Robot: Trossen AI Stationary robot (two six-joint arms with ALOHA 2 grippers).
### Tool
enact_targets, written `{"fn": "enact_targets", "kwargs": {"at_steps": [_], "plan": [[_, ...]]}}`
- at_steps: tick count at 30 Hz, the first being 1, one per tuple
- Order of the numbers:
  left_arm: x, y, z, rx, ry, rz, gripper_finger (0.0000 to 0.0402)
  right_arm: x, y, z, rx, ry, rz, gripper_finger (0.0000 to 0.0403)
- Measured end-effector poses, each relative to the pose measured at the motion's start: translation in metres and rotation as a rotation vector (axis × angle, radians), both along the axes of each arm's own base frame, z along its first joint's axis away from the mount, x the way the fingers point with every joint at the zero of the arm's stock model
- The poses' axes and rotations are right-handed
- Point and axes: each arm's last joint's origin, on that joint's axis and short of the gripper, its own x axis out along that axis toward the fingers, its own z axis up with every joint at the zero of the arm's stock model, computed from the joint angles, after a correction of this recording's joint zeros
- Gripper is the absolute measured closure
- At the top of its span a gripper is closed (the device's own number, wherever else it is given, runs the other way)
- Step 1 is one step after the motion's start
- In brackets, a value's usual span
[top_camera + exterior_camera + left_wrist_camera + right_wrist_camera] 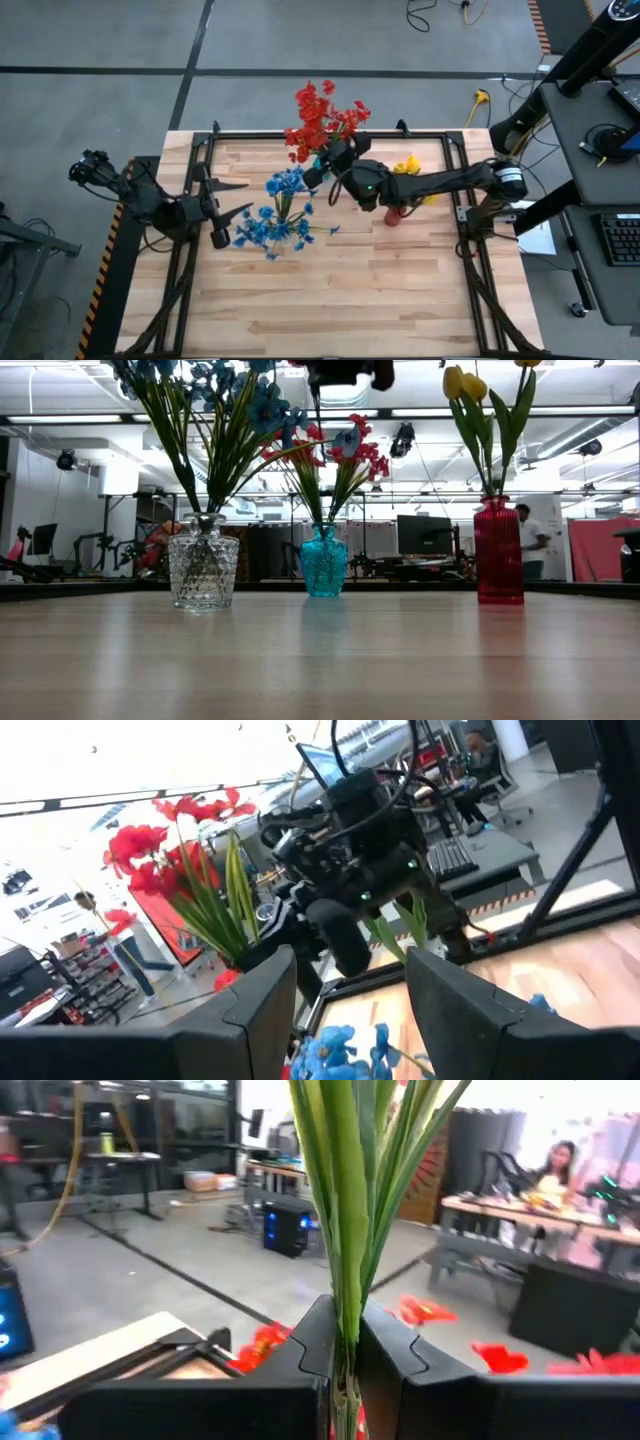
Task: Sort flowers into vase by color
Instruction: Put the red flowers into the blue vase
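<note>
**Right claw pinches red stems above the turquoise vase**

Three vases stand in a row on the pale wooden slat table (400, 290): a clear cut-glass vase with a diamond pattern (203, 568), a squat turquoise faceted glass vase (324, 561), and a tall, slim red ribbed bottle vase (498, 550). All the stalks stand roughly upright, fanning outward towards the heads.

The blue flowers with small clustered plastic petals (235, 395) sit in the clear vase, their thin green stalks spreading wide. The red flowers with small clustered heads (318, 118) rise from the turquoise vase. The yellow tulip-shaped flowers (463, 382), at least two heads with broad green leaves, stand in the red bottle.

The right gripper (345, 1355) is pressed together on a bundle of long green stalks that runs straight up between its dark fingers, with red petals below. In the overhead view it hovers just beside the red cluster.

The left gripper (345, 995) waits at the table's left edge near the blue flowers, fingers spread and holding nothing.
</note>
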Motion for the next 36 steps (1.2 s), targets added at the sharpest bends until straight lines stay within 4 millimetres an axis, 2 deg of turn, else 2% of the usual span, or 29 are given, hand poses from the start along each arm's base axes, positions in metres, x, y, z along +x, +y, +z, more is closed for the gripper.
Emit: {"fn": "enact_targets", "kwargs": {"at_steps": [6,11,19,24,30,36], "plan": [[-0.003,0.002,-0.003,0.008,-0.001,0.013,0.0230,0.013,-0.002,-0.029,0.004,0.055,-0.098,0.0385],[-0.005,0.003,-0.004,0.003,-0.004,0.013,0.0230,0.018,-0.008,-0.041,-0.012,0.034,-0.122,0.0385],[-0.005,0.003,-0.006,-0.002,0.002,0.012,0.0230,0.002,-0.009,-0.061,-0.081,-0.084,-0.085,0.0385],[-0.005,0.003,-0.006,-0.016,-0.002,0.011,0.0230,-0.007,-0.010,-0.070,-0.110,-0.123,-0.093,0.0385],[-0.004,0.003,-0.006,-0.024,-0.006,0.010,0.0230,-0.010,-0.016,-0.077,-0.109,-0.130,-0.066,0.0385],[-0.004,0.003,-0.006,-0.029,-0.006,0.009,0.0230,-0.009,-0.021,-0.074,-0.111,-0.139,-0.075,0.0385]]}}
